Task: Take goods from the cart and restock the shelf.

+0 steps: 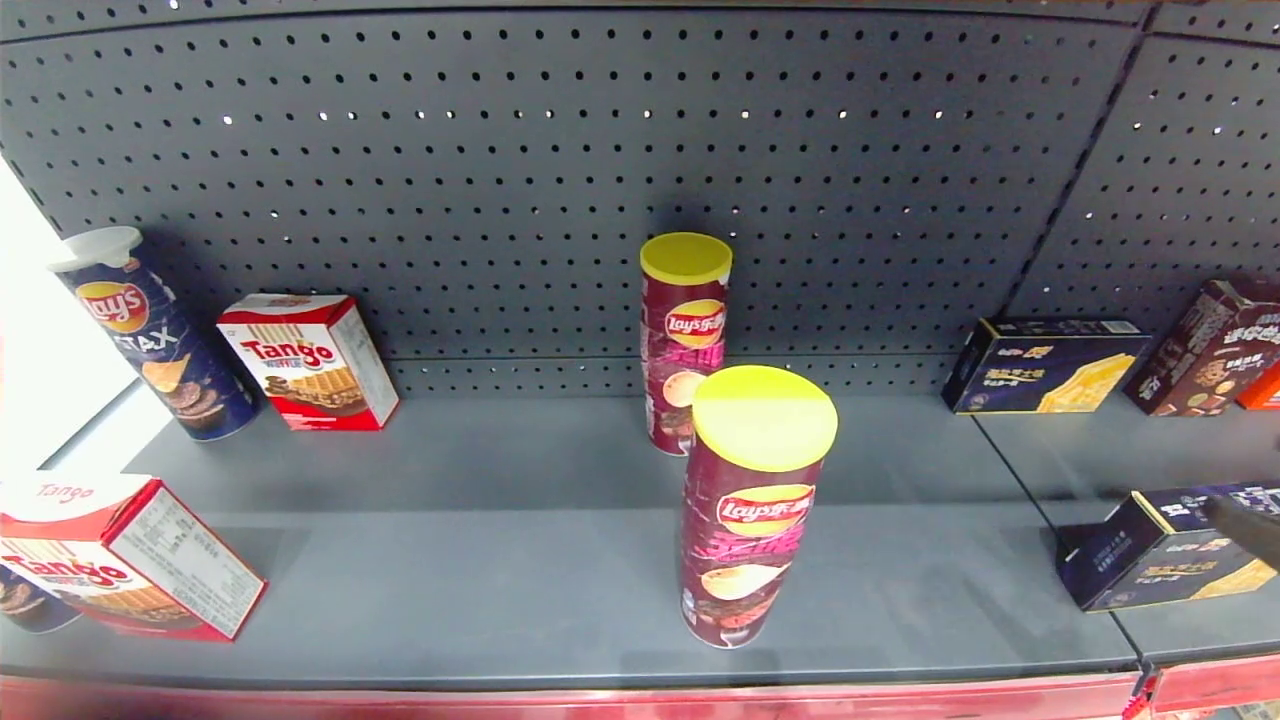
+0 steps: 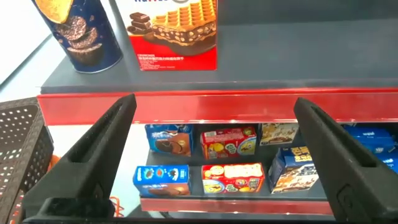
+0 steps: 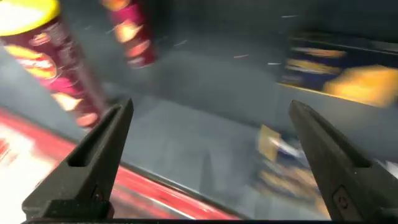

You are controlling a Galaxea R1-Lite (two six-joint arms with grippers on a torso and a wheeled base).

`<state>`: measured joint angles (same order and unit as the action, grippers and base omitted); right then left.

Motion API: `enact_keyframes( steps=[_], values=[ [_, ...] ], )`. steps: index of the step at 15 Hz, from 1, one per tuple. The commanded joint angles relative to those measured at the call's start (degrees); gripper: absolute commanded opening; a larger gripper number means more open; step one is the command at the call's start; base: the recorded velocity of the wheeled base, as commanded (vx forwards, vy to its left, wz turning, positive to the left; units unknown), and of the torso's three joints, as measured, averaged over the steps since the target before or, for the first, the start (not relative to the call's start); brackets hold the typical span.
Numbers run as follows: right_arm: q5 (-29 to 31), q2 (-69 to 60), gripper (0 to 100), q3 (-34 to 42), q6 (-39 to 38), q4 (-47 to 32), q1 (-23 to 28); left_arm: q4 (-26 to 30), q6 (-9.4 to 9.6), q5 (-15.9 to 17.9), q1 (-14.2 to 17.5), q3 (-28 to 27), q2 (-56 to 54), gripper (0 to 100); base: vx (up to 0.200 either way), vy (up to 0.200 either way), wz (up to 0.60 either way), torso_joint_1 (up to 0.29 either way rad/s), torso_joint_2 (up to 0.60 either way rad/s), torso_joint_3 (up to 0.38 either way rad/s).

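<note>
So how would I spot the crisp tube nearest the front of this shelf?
Find the grey shelf below the pegboard wall. Near its middle stand two maroon tubes with yellow lids, one behind the other. Yours is the front tube, close to the red edge strip; its twin stands back by the wall.

Grey metal shelf (image 1: 480,560): a maroon yellow-lidded crisp can (image 1: 750,520) at 6 o'clock, a second maroon can (image 1: 683,330) behind it at 12; blue crisp can (image 1: 150,340) beside red cardboard wafer box (image 1: 308,362) at 10; dark blue carton (image 1: 1045,365) at 2.
</note>
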<state>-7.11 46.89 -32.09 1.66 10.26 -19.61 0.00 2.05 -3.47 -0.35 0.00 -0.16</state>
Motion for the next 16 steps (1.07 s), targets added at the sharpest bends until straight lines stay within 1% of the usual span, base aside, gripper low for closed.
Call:
enact_keyframes(
  steps=[1, 4, 6, 10, 11, 13, 16],
  values=[
    [0.3, 11.7, 100, -1.9, 0.4, 0.6, -8.5, 0.0, 0.06, 0.0, 0.0, 0.0, 0.2, 100, 0.000, 0.000, 0.00, 0.000, 0.00, 0.000],
    [2.4, 17.8, 100, -1.7, 0.3, 0.7, -14.6, 0.0, 0.33, 0.2, 0.0, 0.0, 0.2, 100, 0.000, 0.000, 0.00, 0.000, 0.00, 0.000],
    [2.4, 21.0, 100, -1.8, 0.3, 1.0, -16.2, 0.0, 0.24, 0.1, 0.0, 0.0, 0.2, 100, 0.000, 0.000, 0.00, 0.000, 0.00, 0.000],
    [2.3, 25.4, 100, -2.5, 0.3, 2.3, -17.1, 0.0, 0.15, 0.0, 0.0, 0.0, 0.2, 100, 0.000, 0.000, 0.00, 0.000, 0.00, 0.000],
    [2.4, 27.6, 100, -3.4, 0.3, 2.3, -18.5, 0.0, 0.50, 0.1, 0.0, 0.0, 0.2, 100, 0.000, 0.000, 0.00, 0.000, 0.00, 0.000],
    [2.4, 30.0, 100, -4.2, 0.3, 2.7, -18.7, 0.0, 0.76, 0.1, 0.0, 0.0, 0.2, 100, 0.000, 0.000, 0.00, 0.000, 0.00, 0.000],
    [2.4, 33.8, 100, -6.4, 0.3, 3.0, -18.7, 0.0, 0.68, 0.1, 0.0, 0.0, 0.2, 100, 0.000, 0.000, 0.00, 0.000, 0.00, 0.000]
  ],
)
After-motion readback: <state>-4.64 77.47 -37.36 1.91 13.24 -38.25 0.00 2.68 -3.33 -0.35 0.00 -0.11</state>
